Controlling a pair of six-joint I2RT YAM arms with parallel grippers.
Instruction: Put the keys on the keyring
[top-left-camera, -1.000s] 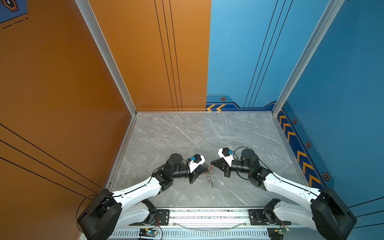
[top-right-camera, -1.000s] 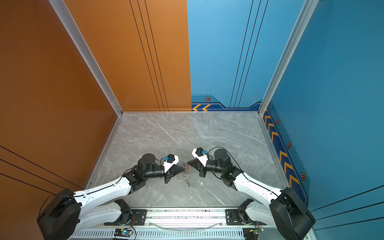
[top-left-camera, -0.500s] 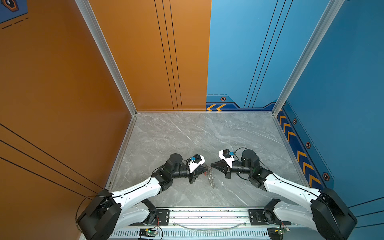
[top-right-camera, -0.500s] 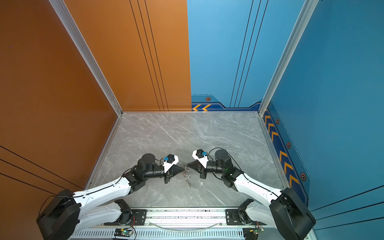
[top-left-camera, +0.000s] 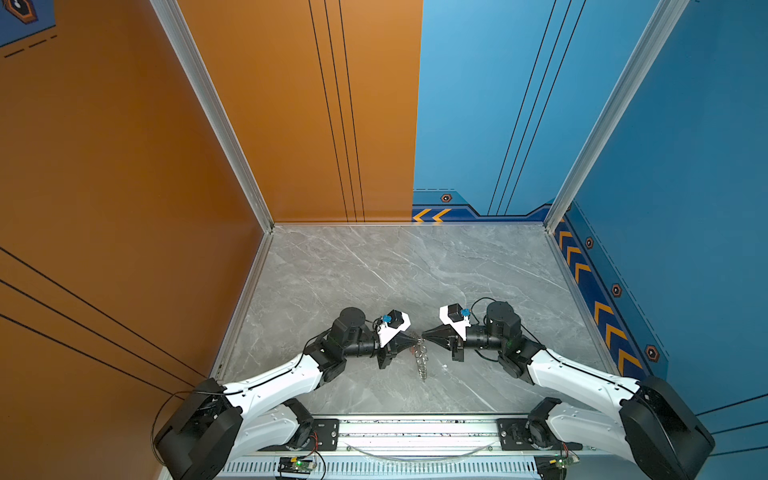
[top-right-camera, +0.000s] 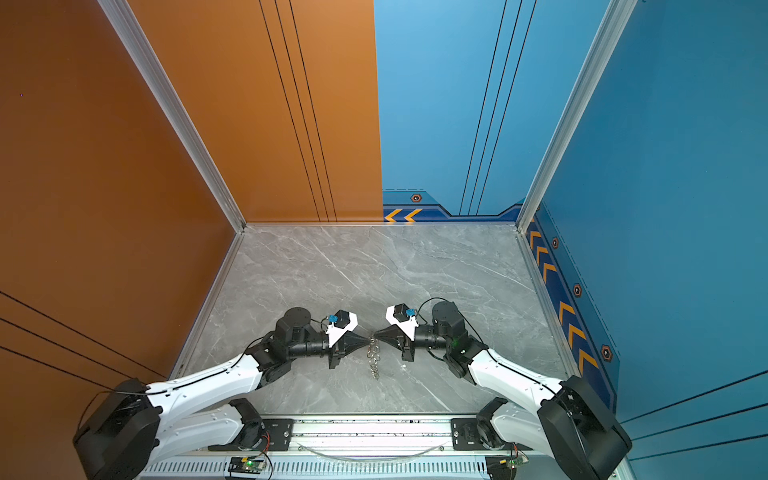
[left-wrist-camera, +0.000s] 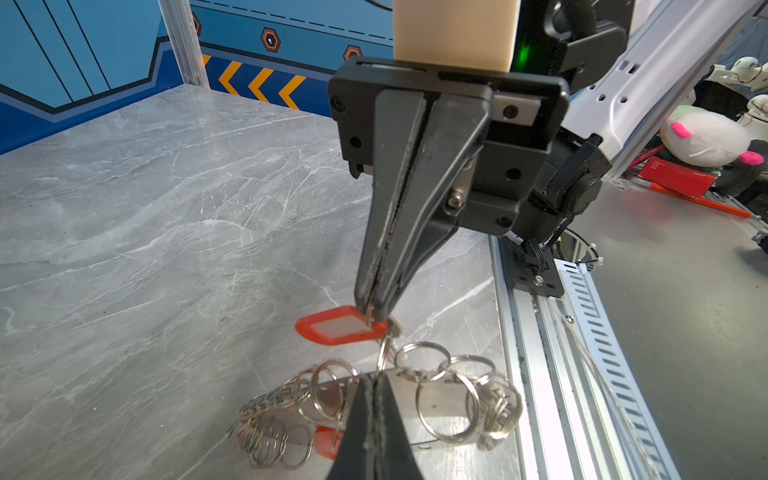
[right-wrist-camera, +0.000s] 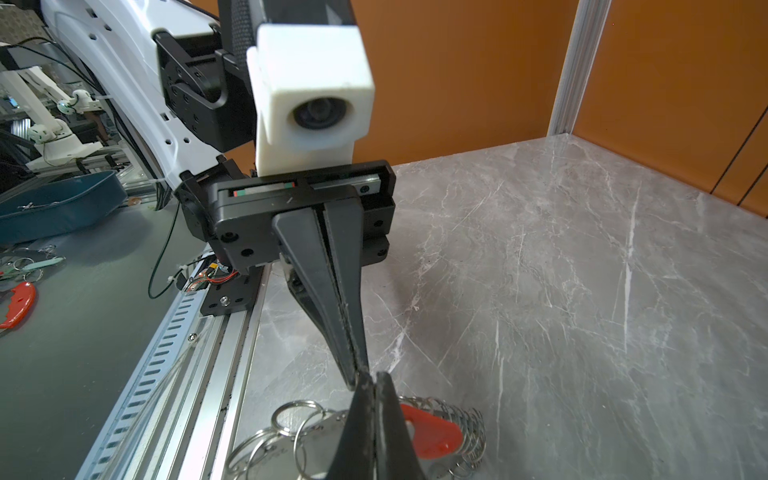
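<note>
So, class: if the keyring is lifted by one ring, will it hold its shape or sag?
Probably sag: the keyring is many loosely linked rings, hanging from the grippers above the table. Likely slippery too: the rings are thin, shiny metal.

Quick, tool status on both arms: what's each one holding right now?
Left tool: closed, pinching a split ring on the keyring.
Right tool: closed, apparently on the small ring of the orange-red key tag.

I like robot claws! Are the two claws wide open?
No, the left gripper and right gripper both have jaws pressed shut at the keyring.
</note>
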